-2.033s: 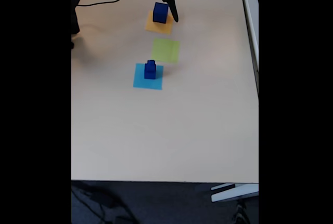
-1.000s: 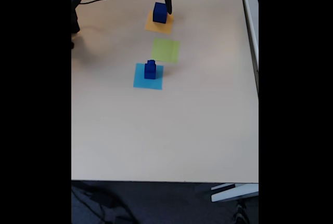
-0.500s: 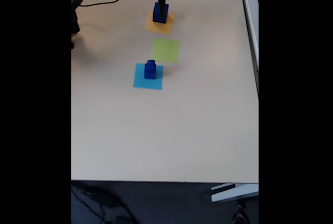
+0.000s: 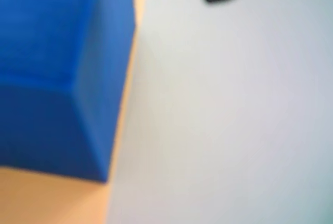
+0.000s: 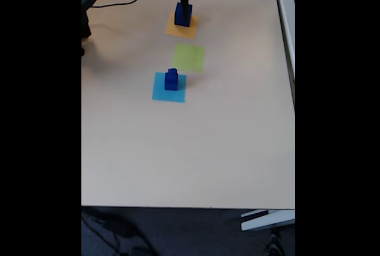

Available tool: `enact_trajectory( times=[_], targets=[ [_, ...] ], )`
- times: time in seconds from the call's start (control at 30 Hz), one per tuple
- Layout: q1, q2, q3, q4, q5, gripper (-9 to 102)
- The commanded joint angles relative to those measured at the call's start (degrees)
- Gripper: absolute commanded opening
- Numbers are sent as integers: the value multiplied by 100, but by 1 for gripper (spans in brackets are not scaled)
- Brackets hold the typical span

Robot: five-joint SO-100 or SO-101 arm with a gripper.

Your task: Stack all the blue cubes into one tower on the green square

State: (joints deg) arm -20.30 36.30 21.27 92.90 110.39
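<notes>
While the pincer sat over the big blue cube at twelve o'clock, grip unclear, it needed to squeeze evenly before lifting toward the green square.

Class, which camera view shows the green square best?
The fixed view: the green square lies whole and bare between the orange-yellow square and the light blue square. The wrist view gives a blurred blue cube instead.
</notes>
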Motion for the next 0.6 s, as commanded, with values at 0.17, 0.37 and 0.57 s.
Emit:
enact_trajectory(
  times=[0.17, 0.37, 0.57],
  targets=[
    [70, 149, -316, 281, 0, 52],
    [193, 211, -316, 492, -176, 48],
    [281, 193, -316, 466, -264, 43]
  ],
)
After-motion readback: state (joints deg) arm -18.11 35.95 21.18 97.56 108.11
